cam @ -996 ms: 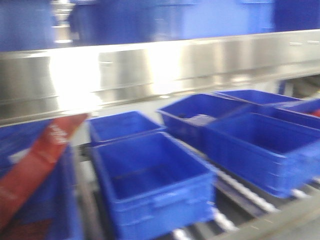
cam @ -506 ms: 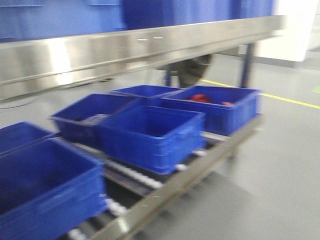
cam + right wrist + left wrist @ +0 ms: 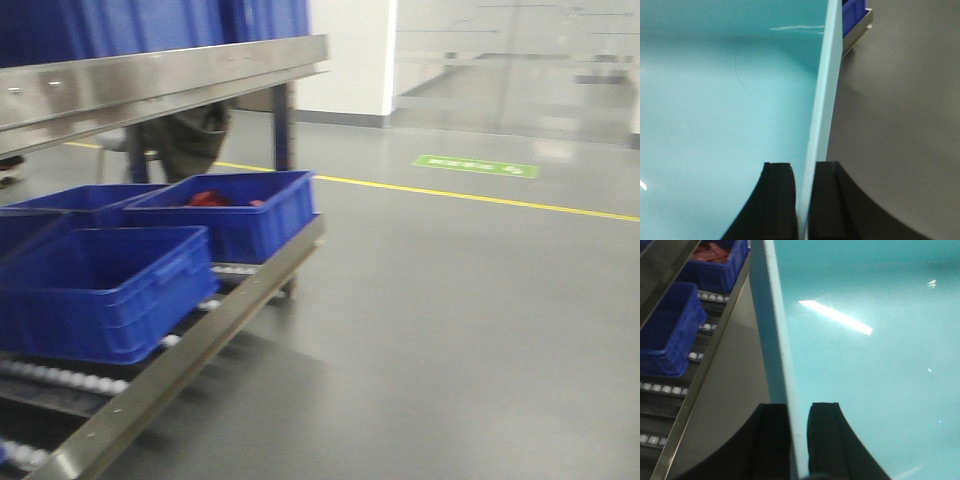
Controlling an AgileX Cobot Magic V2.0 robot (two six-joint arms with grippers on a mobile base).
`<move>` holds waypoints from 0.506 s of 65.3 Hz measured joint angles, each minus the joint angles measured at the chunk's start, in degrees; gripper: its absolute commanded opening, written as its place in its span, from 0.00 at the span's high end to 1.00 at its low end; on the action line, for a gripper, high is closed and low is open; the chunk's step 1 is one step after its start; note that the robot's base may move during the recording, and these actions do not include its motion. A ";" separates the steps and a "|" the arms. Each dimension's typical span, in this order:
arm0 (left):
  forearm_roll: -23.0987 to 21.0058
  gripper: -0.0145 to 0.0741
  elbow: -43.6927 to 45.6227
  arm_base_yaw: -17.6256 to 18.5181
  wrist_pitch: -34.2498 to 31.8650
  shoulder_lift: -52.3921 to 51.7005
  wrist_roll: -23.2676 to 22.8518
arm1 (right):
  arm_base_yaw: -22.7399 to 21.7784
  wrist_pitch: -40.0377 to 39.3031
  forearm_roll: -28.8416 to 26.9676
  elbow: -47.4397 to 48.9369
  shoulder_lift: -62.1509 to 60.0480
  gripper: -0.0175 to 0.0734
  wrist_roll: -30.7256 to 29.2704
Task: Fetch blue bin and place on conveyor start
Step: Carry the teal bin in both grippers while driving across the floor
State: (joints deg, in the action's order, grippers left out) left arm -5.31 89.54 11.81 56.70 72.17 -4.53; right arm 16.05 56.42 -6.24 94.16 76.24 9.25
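Left gripper [image 3: 794, 440], right gripper [image 3: 804, 200] each pinch a blue bin [image 3: 865, 365] wall; I carry level, clear of roller rack [image 3: 665, 389] beside it.

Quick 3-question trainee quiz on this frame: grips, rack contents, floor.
1. True or false: the left gripper and the right gripper are each shut on a wall of the blue bin.
2. What colour are the items in the dark-blue bin at the rack's end? A green, B red, C white.
3. Fill in: the floor line in the front view is ____.

Key: 1 true; 2 B; 3 yellow.
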 measured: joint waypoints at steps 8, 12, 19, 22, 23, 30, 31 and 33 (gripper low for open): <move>0.00 0.96 0.00 0.00 0.00 0.00 0.00 | 0.00 0.00 0.00 0.00 0.00 0.97 0.00; 0.00 0.96 0.00 0.00 0.00 0.00 0.00 | 0.00 0.00 0.00 0.00 0.00 0.97 0.00; 0.00 0.96 0.00 0.00 0.00 0.00 0.00 | 0.00 0.00 0.00 0.00 0.00 0.97 0.00; 0.00 0.96 0.00 0.00 0.00 0.00 0.00 | 0.00 0.00 0.00 0.00 0.00 0.97 0.00; 0.00 0.96 0.00 0.00 0.00 0.00 0.00 | 0.00 0.00 0.00 0.00 0.00 0.97 0.00; 0.00 0.96 0.00 0.00 0.00 0.00 0.00 | 0.00 0.00 0.00 0.00 0.00 0.97 0.00; 0.00 0.96 0.00 0.00 0.00 0.00 0.00 | 0.00 0.00 0.00 0.00 0.00 0.97 0.00; 0.00 0.96 0.00 0.00 0.00 0.00 0.00 | 0.00 0.00 0.00 0.00 0.00 0.97 0.00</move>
State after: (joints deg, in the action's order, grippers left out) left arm -5.31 89.54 11.81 56.70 72.17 -4.53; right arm 16.05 56.42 -6.24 94.16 76.24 9.25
